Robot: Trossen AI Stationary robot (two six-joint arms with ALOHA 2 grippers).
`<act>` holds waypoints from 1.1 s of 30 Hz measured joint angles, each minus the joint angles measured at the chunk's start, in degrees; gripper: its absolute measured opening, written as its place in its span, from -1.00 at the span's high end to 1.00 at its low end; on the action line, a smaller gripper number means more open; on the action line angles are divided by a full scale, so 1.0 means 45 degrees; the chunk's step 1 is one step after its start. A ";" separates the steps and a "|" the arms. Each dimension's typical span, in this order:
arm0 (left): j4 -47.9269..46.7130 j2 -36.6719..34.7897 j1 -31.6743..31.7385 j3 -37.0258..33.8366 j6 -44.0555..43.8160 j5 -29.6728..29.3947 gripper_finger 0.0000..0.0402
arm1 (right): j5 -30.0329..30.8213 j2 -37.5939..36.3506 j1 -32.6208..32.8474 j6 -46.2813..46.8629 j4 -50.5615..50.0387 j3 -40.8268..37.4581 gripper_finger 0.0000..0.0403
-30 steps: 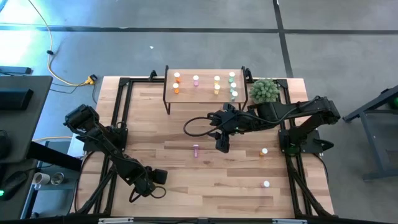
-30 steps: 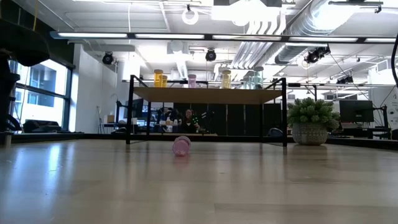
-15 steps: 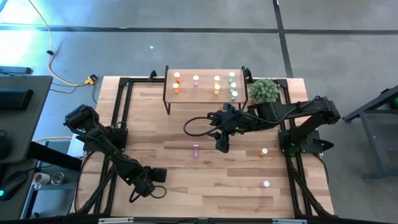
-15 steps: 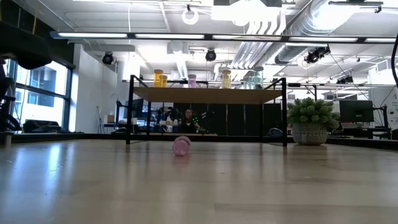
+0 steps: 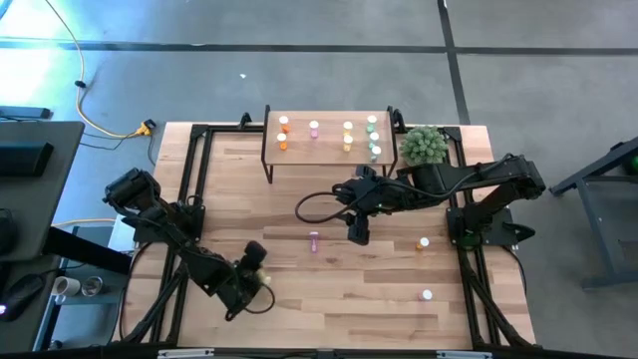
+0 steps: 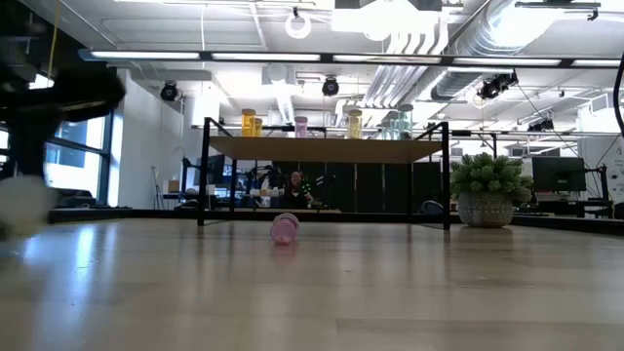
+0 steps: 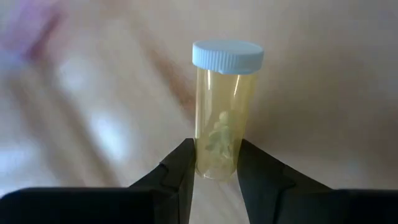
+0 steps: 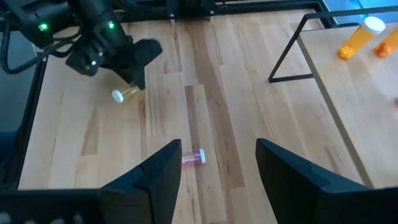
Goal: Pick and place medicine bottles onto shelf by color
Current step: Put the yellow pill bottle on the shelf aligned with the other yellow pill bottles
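We are holding a yellow bottle (image 7: 225,109) in our left gripper (image 7: 215,163), whose jaws are clamped together on the lower part of its body, with the white cap pointing away from the wrist; in the high view this left gripper (image 5: 254,261) is sitting over the near-left part of the desk (image 5: 329,289), the white cap showing at its tip. From the right wrist view we are seeing that same yellow bottle (image 8: 125,93) sticking out from the left gripper (image 8: 134,79) above the wood. Our right gripper (image 5: 358,233) is hanging over the middle of the desk with its jaws standing apart and nothing between them, and a pink bottle (image 5: 314,240) is lying on its side on the desk just beside it, toward the left arm; the low view is showing this pink bottle (image 6: 285,228) lying in front of the shelf (image 6: 327,148). The shelf (image 5: 329,150) is standing at the far edge of the desk, carrying orange, pink, yellow and green bottles in separate groups. Two more bottles are waiting on the right side of the desk: an orange bottle (image 5: 423,243) and, nearer the front, a pink-bodied bottle (image 5: 426,295). A small green plant (image 5: 424,146) is sitting just beside the shelf's right end.
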 joint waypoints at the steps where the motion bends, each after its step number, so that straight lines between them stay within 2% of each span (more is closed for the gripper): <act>1: 0.0031 0.0000 0.0002 0.0000 -0.0865 -0.0335 0.53 | 0.0000 -0.0003 0.0000 -0.0107 -0.0002 0.0000 0.02; 7: 0.0768 -0.0010 0.0361 0.0000 -0.5119 -0.1698 0.53 | -0.0086 -0.0006 0.0000 -0.0168 -0.0164 0.0000 0.02; 13: 0.2437 -0.0019 0.0838 0.0010 -0.6604 -0.2896 0.53 | -0.0088 -0.0008 -0.0002 -0.0106 -0.0185 0.0000 0.02; 19: 0.4794 -0.0034 0.1347 0.0019 -0.6619 -0.4013 0.53 | -0.0585 -0.0008 -0.0003 -0.0049 -0.0180 0.0000 0.02; 24: 0.6692 -0.0049 0.1925 0.0029 -0.5637 -0.4944 0.53 | -0.0869 -0.0008 0.0167 0.0268 -0.0180 0.0000 0.02; 28: 0.7833 -0.0053 0.2557 0.0029 -0.4863 -0.4841 0.53 | -0.0677 -0.0008 0.0715 0.0158 -0.0185 0.0000 0.02; 33: 0.9654 -0.0053 0.3186 0.0029 -0.3610 -0.4521 0.53 | 0.0534 -0.0008 0.1673 -0.0495 -0.0189 0.0000 0.02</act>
